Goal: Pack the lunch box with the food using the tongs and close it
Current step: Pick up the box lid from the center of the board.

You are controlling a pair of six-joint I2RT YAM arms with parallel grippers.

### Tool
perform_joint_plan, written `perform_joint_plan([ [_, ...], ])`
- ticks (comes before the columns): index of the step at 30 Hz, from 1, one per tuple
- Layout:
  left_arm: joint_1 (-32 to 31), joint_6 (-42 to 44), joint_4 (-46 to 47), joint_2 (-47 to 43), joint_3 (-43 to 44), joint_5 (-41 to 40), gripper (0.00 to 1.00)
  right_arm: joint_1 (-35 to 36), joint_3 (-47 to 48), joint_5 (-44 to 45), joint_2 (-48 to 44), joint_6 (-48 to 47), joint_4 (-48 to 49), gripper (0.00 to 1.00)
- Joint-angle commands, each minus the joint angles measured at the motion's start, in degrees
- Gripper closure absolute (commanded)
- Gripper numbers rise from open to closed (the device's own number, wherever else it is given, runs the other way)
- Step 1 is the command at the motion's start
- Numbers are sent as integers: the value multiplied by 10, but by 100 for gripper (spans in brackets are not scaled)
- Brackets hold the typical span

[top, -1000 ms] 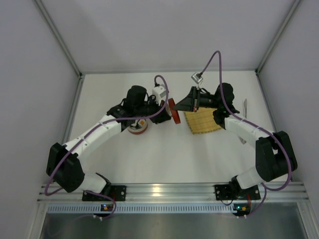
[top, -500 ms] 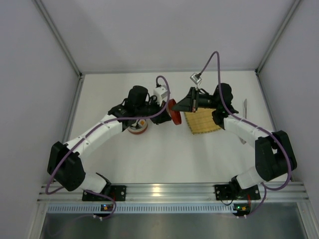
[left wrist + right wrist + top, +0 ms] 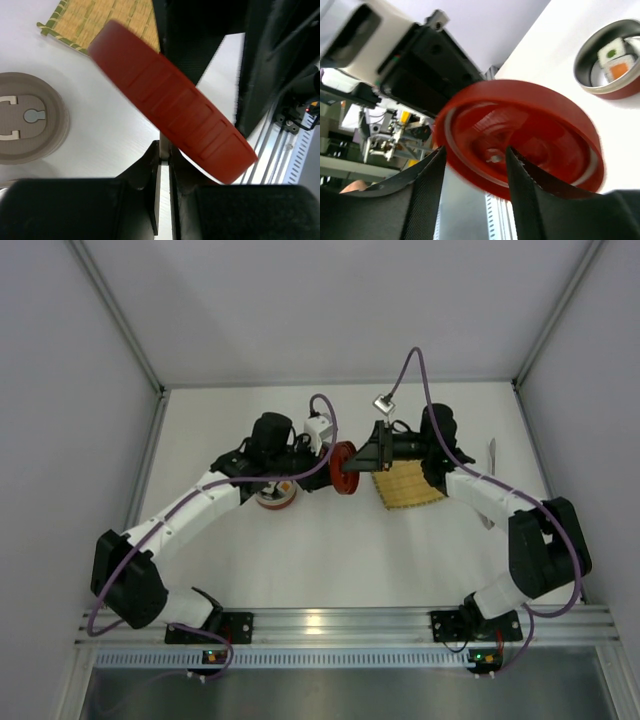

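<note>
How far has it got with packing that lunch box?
Done: two sushi pieces sit in the open lunch box. In hand: the left gripper pinches the red lid in the air, with the right gripper open at it. To do: putting the lid on the box.

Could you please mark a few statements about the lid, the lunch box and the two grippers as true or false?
1. The left gripper grips the red lid by its rim. True.
2. The lid is held level. False: it hangs steeply tilted in the air, between the two grippers.
3. The lunch box is closed. False: it stands open, with sushi pieces visible inside.
4. The right gripper has its fingers apart, one on each side of the lid. True.
</note>
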Motion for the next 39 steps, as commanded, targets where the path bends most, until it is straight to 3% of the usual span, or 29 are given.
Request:
perform_joint_plan([
  [1, -2, 31, 1, -48, 28, 25, 100, 13, 26, -4, 4, -59, -69, 48],
  [4, -1, 52, -37, -63, 28, 13, 100, 11, 35, 0, 4, -94, -116, 36],
  [5, 2, 57, -57, -67, 28, 7, 100, 11, 38, -2, 5, -109, -128, 26],
  [6, 2, 68, -70, -72, 28, 3, 100, 11, 40, -2, 5, -117, -137, 9],
  [7, 5, 72, -80, -76, 28, -3, 100, 9, 42, -2, 3, -124, -152, 6],
  [13, 39, 81, -157, -89, 36, -19, 100, 5, 61, 19, -28, -218, -222, 5],
  [16, 72, 39, -175, -68, 52, 23, 100, 4, 92, 67, -54, -352, -343, 4],
  [20, 81, -24, -178, -49, 60, 59, 100, 5, 100, 106, -94, -416, -368, 1],
  [27, 85, -97, -148, -21, 69, 98, 100, 32, 112, 155, -126, -459, -374, 1],
  [39, 86, -103, -138, -16, 69, 119, 100, 105, 141, 280, -69, -482, -383, 1],
])
